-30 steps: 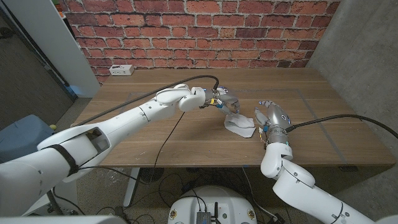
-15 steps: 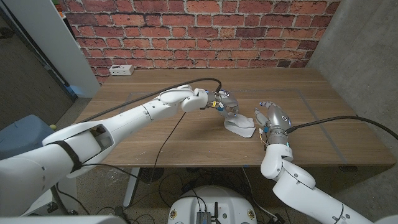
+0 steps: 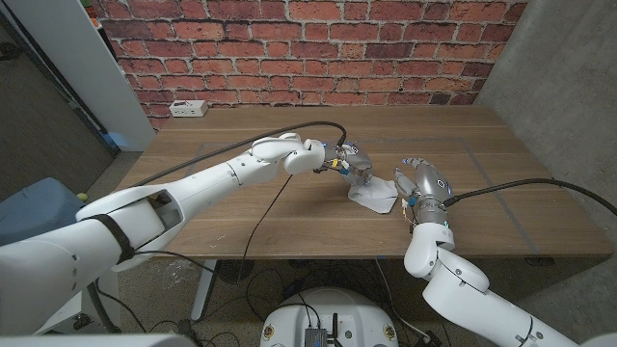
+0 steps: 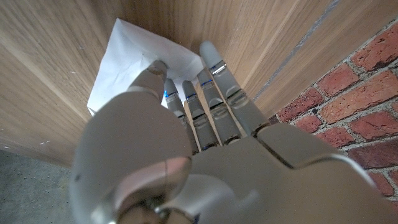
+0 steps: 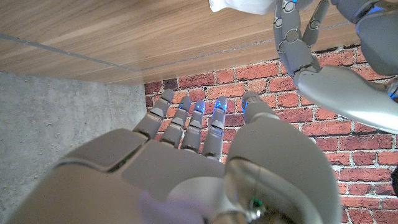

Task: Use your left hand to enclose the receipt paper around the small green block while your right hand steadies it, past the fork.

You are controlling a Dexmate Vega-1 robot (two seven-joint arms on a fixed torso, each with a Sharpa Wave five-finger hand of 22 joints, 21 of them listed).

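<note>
The white receipt paper (image 3: 373,199) lies crumpled and partly folded on the wooden table (image 3: 241,207), right of the middle. My left hand (image 3: 351,162) is at its far left edge. In the left wrist view its fingers (image 4: 214,74) are stretched out, with the thumb tip on a raised fold of the receipt paper (image 4: 127,62). My right hand (image 3: 425,183) is held on its edge above the table, just right of the paper, fingers apart and holding nothing. It does not touch the sheet. The right wrist view shows the left hand (image 5: 311,59) reaching to the receipt paper (image 5: 242,6).
A white power strip (image 3: 187,109) lies at the table's back left corner. A black cable (image 3: 289,125) runs along my left arm. The brick wall (image 3: 318,48) stands behind the table, and the table's front edge passes just below my right wrist.
My left hand has moved a little down onto the paper's edge. The right hand has stayed where it was.
</note>
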